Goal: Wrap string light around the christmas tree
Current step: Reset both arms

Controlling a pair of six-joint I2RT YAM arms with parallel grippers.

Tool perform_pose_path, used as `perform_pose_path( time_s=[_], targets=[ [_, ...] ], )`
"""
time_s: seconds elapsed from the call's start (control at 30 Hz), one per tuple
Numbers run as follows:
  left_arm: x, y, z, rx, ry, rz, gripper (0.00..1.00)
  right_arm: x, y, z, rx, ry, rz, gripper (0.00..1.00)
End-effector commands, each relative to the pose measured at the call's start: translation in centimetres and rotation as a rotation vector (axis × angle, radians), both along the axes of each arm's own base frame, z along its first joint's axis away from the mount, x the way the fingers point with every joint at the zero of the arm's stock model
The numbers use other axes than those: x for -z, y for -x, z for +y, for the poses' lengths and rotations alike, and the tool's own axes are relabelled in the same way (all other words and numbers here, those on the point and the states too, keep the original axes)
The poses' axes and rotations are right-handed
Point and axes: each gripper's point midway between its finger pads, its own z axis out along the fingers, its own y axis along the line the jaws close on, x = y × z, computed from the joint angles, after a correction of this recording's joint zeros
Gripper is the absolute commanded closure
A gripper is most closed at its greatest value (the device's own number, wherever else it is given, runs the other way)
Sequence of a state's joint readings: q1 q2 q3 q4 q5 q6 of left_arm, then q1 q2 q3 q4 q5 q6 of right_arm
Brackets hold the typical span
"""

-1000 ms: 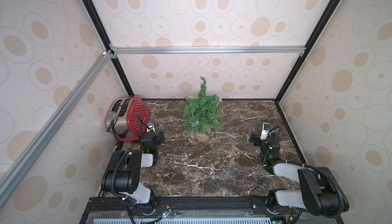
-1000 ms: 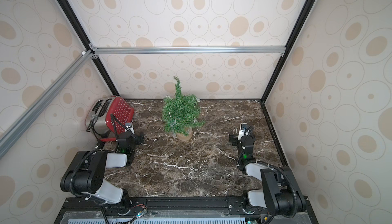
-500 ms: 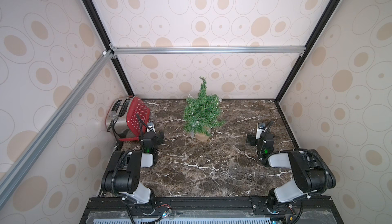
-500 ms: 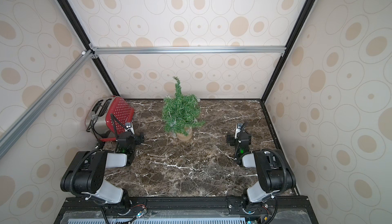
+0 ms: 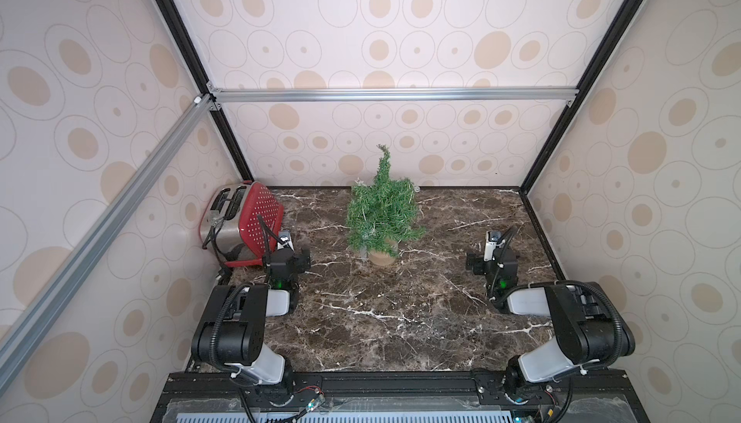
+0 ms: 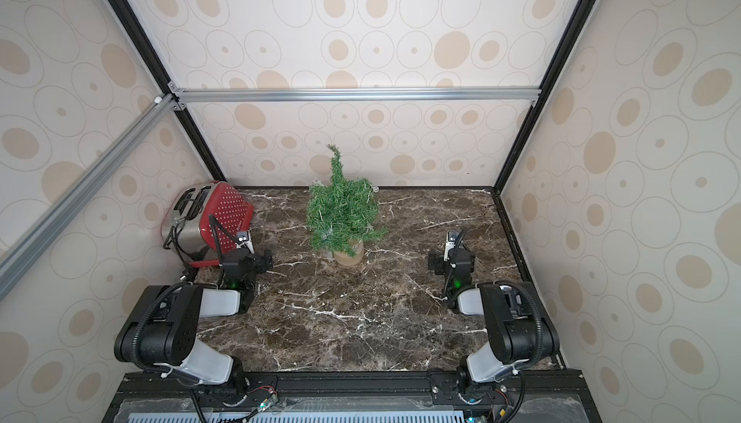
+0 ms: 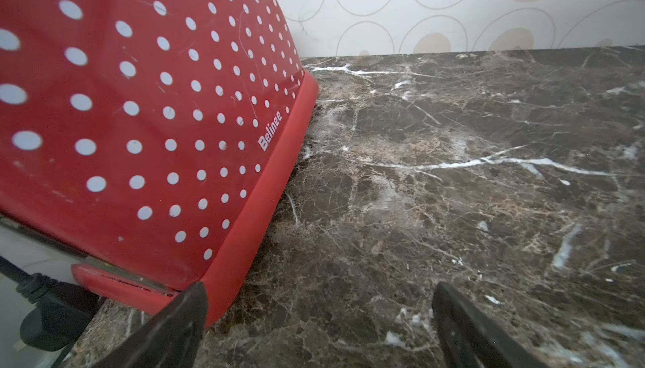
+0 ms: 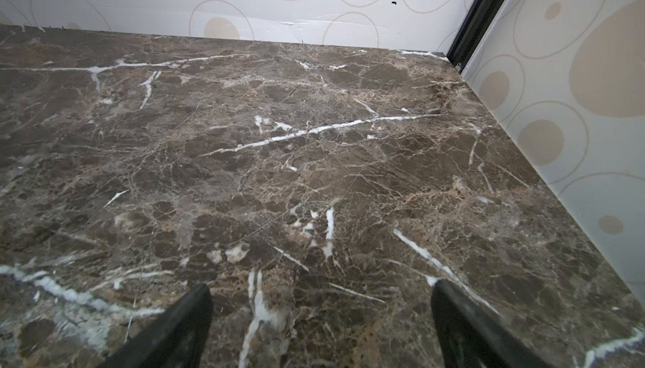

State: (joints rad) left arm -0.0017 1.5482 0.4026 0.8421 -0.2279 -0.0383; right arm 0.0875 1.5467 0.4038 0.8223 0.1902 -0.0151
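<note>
Here, christmas tree [image 5: 381, 216] upright, tip pointing up, both jaws spread wide, empty.

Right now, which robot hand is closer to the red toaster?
Left. The left hand sits right beside the toaster, by its bottom corner. The right hand is far across the table, on the other side of the christmas tree.

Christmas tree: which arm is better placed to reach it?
Probably right. Both are open and about equally far from the christmas tree, but the left pincer is beside the toaster; the right pincer faces bare marble.
</note>
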Motion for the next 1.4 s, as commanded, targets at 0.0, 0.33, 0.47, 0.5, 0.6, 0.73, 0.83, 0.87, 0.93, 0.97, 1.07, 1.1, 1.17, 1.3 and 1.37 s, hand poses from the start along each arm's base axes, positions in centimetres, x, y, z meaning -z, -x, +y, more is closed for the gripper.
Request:
perform_pose_path(
  time_s=[0.0, 0.33, 0.47, 0.5, 0.6, 0.73, 0.83, 0.87, 0.93, 0.97, 1.07, 1.1, 1.17, 1.3, 1.37],
  targets=[
    [-1.2, -0.5, 0.3, -0.016, 0.004, -0.035, 0.01, -0.6, -0.2, 0.0, -0.008, -0.005, -0.013, 0.0],
    [-1.2, -0.6, 0.3, -0.016, 0.005, -0.036, 0.01, -2.4, 0.2, 0.4, -0.032, 0.003, -0.084, 0.0],
    [-1.2, -0.6, 0.3, -0.016, 0.005, -0.035, 0.01, -5.2, 2.4, 0.5, -0.043, -0.005, -0.129, 0.0],
    [-1.1, -0.6, 0.3, -0.016, 0.005, -0.034, 0.01, -5.3, 2.6, 0.2, -0.03, -0.008, -0.146, 0.0],
    [-1.2, -0.6, 0.4, -0.016, 0.004, -0.036, 0.01, -4.4, 2.0, 0.2, -0.03, -0.003, -0.115, 0.0],
    [-1.2, -0.6, 0.4, -0.017, 0.005, -0.036, 0.0, -3.0, 0.9, 0.7, -0.049, -0.003, -0.056, 0.0],
    [-1.2, -0.6, 0.4, -0.016, 0.005, -0.036, 0.01, -0.3, -0.1, 0.1, -0.011, 0.0, -0.002, 0.0],
    [-1.2, -0.6, 0.3, -0.015, 0.006, -0.035, 0.01, -0.7, -0.7, 0.2, -0.02, -0.006, -0.051, 0.0],
    [-1.2, -0.5, 0.4, -0.017, 0.005, -0.035, 0.01, -0.4, -0.1, -0.4, 0.013, -0.021, 0.007, 0.0],
    [-1.2, -0.6, 0.4, -0.017, 0.005, -0.036, 0.01, -0.4, -0.4, -0.4, 0.01, -0.02, -0.008, 0.0],
    [-1.2, -0.6, 0.4, -0.018, 0.005, -0.035, 0.01, -0.5, -0.4, -0.4, 0.01, -0.02, -0.009, 0.0],
    [-1.2, -0.6, 0.4, -0.016, 0.005, -0.035, 0.0, -0.4, -0.3, -0.5, 0.011, -0.022, -0.002, 0.0],
    [-1.1, -0.6, 0.4, -0.016, 0.006, -0.031, 0.01, -0.5, -0.4, -0.5, 0.011, -0.019, -0.02, 0.0],
    [-1.1, -0.6, 0.4, -0.016, 0.005, -0.034, 0.01, -0.4, -0.3, -0.5, 0.012, -0.02, -0.007, 0.0],
    [-1.1, -0.6, 0.3, -0.014, 0.006, -0.032, 0.01, -0.4, -0.3, -0.5, 0.012, -0.02, -0.008, 0.0]
  ],
)
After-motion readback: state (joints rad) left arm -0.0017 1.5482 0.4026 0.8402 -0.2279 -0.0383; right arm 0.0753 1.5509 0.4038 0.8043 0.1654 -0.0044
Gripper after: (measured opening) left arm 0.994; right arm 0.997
